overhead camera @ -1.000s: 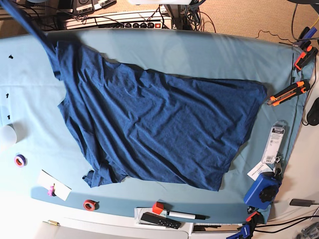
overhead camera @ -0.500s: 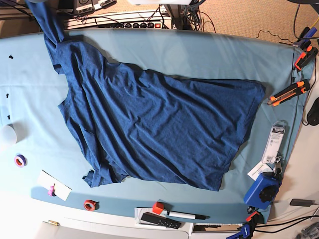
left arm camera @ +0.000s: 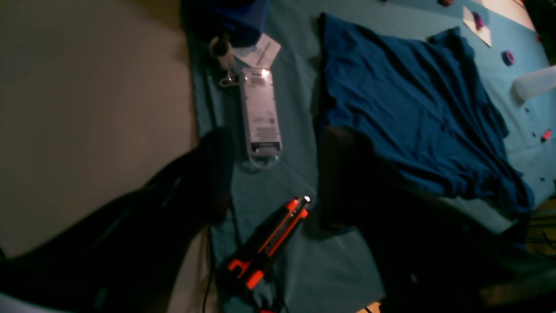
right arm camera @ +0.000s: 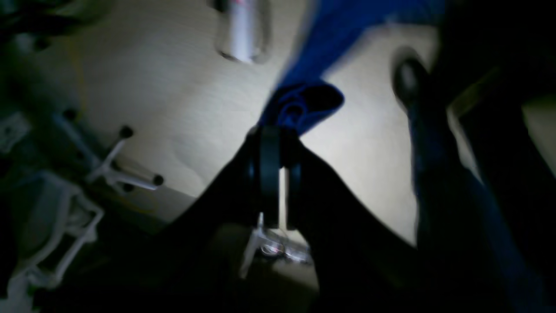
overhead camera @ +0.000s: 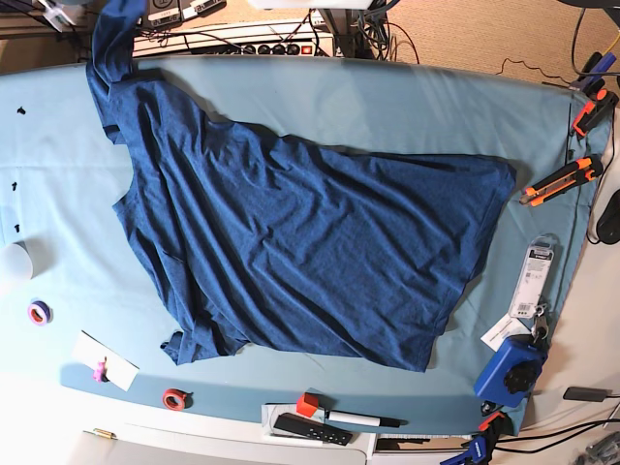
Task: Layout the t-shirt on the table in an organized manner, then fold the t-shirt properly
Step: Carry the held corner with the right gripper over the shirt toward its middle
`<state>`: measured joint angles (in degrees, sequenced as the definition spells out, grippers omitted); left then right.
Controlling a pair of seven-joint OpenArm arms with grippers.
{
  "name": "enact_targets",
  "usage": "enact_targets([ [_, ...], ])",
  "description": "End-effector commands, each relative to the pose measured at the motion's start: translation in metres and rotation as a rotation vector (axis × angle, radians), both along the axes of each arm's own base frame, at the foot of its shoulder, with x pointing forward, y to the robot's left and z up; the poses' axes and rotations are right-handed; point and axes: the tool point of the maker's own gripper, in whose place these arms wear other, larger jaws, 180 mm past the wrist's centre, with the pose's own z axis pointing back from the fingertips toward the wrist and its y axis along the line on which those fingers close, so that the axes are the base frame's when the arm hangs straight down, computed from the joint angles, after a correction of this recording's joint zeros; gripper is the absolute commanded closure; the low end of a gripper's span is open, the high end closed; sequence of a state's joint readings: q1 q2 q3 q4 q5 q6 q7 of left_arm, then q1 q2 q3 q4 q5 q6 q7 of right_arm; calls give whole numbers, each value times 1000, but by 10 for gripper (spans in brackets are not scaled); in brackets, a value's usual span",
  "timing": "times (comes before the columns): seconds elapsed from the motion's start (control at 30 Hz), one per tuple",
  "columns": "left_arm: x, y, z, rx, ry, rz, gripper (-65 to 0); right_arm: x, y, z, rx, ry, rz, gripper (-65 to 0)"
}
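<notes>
The dark navy t-shirt [overhead camera: 300, 242] lies wrinkled and skewed across the teal table [overhead camera: 387, 97]. Its hem points right and one sleeve is bunched at the front left. Its back-left corner [overhead camera: 108, 34] is lifted and runs out of the base view's top edge. In the right wrist view my right gripper [right arm camera: 276, 130] is shut on a fold of the t-shirt [right arm camera: 304, 102], held off the table over the floor. My left gripper [left arm camera: 278, 143] stands open above the table's right edge, beside the t-shirt's hem [left arm camera: 391, 108], with nothing between its fingers [left arm camera: 341, 174]. Only a blurred part of my right gripper shows in the base view.
An orange utility knife [overhead camera: 560, 180] and a clear package [overhead camera: 533, 281] lie along the right edge, under my left gripper. A blue tool [overhead camera: 511, 373] sits at the front right. Tape rolls [overhead camera: 39, 312], a white cup [overhead camera: 12, 262] and a marker [overhead camera: 360, 418] line the left and front edges.
The lifted back-left corner of the t-shirt has swung to the right and the cloth below it has slackened and bunched. The rest of the shirt has not moved.
</notes>
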<state>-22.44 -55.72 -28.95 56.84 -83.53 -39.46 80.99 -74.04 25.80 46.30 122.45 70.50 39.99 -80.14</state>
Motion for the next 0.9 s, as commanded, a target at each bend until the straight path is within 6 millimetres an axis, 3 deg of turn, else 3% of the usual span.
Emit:
enact_targets([
  [0.0,3,9,27,18,-65,12,-330,6,14,8,45,-20,44,0],
  [0.13,4,9,29,20,-70,13,-330,24,70,31,195,-100,208,0],
  [0.37,3,11,31,27,-71,15,-330,20,101,37,342,-89,212,0],
  [0.47,2,13,33,34,-71,17,-330,43,107,36,357,-180,219,0],
  [0.6,1,16,36,43,-72,22,-330,90,110,39,345,-367,211,0],
  [0.73,1,16,36,44,-71,22,-330,137,116,51,350,-556,201,0],
  [0.87,1,16,36,43,-71,21,-330,170,127,65,385,-701,190,0],
])
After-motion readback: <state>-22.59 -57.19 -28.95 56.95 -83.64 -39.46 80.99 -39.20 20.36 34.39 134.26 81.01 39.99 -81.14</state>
